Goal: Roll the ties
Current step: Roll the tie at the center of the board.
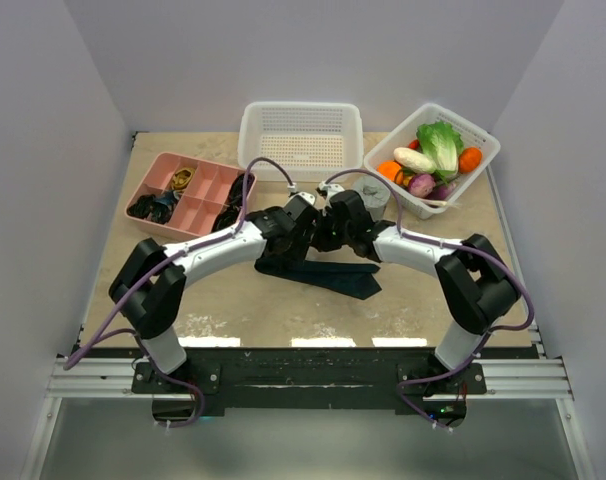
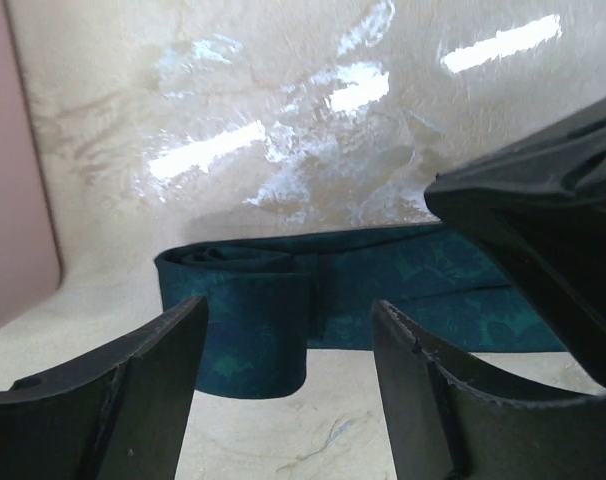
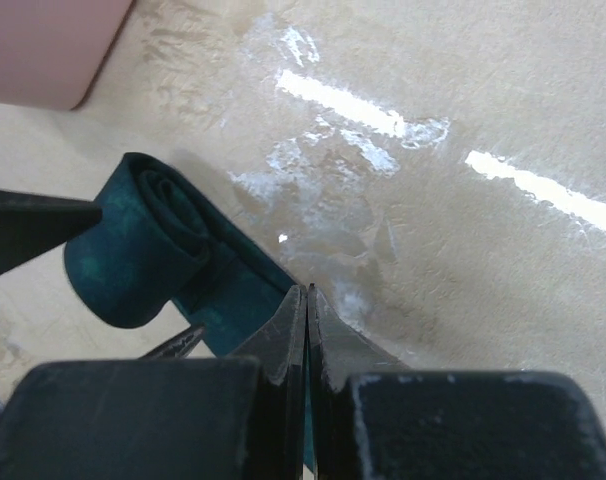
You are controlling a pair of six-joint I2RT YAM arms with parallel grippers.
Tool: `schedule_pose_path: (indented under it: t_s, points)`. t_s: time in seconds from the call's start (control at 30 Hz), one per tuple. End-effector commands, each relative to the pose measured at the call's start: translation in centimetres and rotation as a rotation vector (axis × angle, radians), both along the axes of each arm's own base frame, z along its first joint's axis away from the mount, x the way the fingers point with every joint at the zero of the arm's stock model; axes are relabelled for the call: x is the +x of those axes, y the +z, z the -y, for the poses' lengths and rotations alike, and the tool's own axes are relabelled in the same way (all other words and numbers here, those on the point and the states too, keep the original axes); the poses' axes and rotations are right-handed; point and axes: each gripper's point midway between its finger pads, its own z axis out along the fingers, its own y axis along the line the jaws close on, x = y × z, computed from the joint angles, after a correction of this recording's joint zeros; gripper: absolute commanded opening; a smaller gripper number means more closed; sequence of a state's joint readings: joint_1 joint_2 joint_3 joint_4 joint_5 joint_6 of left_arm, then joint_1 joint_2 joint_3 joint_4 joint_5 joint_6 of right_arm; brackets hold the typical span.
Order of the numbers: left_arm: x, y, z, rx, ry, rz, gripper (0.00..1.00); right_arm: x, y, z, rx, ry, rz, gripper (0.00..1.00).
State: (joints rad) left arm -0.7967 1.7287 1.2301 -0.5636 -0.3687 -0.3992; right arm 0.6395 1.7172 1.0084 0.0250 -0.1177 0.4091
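The dark teal-green tie [image 1: 328, 277] lies flat on the table's middle, under both grippers. One end is rolled into a short loose coil [image 2: 245, 325], also seen in the right wrist view [image 3: 143, 250]. My left gripper [image 1: 301, 238] is open, its fingers [image 2: 143, 390] either side of the coil and just short of it. My right gripper [image 1: 335, 238] is shut, with its fingertips [image 3: 293, 310] held above the flat band's edge right beside the coil. The right gripper's body shows in the left wrist view [image 2: 543, 230].
A pink compartment tray [image 1: 183, 190] with small items stands at the back left. An empty white basket [image 1: 301, 135] is behind the grippers. A white bin of vegetables [image 1: 478, 140] is at the back right, with a grey cylinder [image 1: 375, 196] beside it.
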Motion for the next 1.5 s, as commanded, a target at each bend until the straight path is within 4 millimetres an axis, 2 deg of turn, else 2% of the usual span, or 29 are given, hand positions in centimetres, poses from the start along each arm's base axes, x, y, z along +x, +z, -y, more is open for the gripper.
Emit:
schedule_pose_path:
  t_s: [0.0,0.17,0.23,0.27,0.47,0.63,0.67,0.87,1.03,1.47]
  points:
    - [1.5,3.5,0.0,-0.087,0.012,0.080,0.72,0.3,3.9,-1.5,0.079,0.049,0.077,0.00]
    - [2.4,4.6,-1.8,-0.181,0.056,0.073,0.73,0.0,5.7,-3.3,0.118,0.089,0.106,0.00]
    - [2.6,5.7,-2.5,-0.243,0.069,0.089,0.73,-0.7,5.6,-4.4,0.124,0.121,0.096,0.00]
    - [3.1,6.0,-3.6,-0.269,0.098,0.093,0.73,-0.8,6.1,-5.0,0.132,0.131,0.105,0.00]
    - [2.8,7.8,-5.2,-0.484,0.090,0.054,0.79,-2.3,6.5,-8.2,0.170,0.200,0.106,0.00]
    - [2.5,7.9,-5.8,-0.658,0.060,0.016,0.80,-2.8,5.3,-9.8,0.165,0.238,0.086,0.00]
    - [2.2,7.9,-5.4,-0.686,0.042,-0.002,0.80,-2.7,5.2,-9.9,0.161,0.242,0.086,0.00]
    - [1.9,6.3,-5.7,-0.717,0.040,-0.042,0.80,-2.7,2.6,-9.8,0.110,0.248,0.051,0.00]
    - [1.5,4.8,-5.7,-0.711,0.046,-0.072,0.80,-2.9,0.5,-8.5,0.040,0.228,0.031,0.00]
    - [0.8,0.9,-6.4,-0.649,0.063,-0.140,0.79,-3.9,-2.5,-6.4,-0.040,0.206,-0.006,0.00]
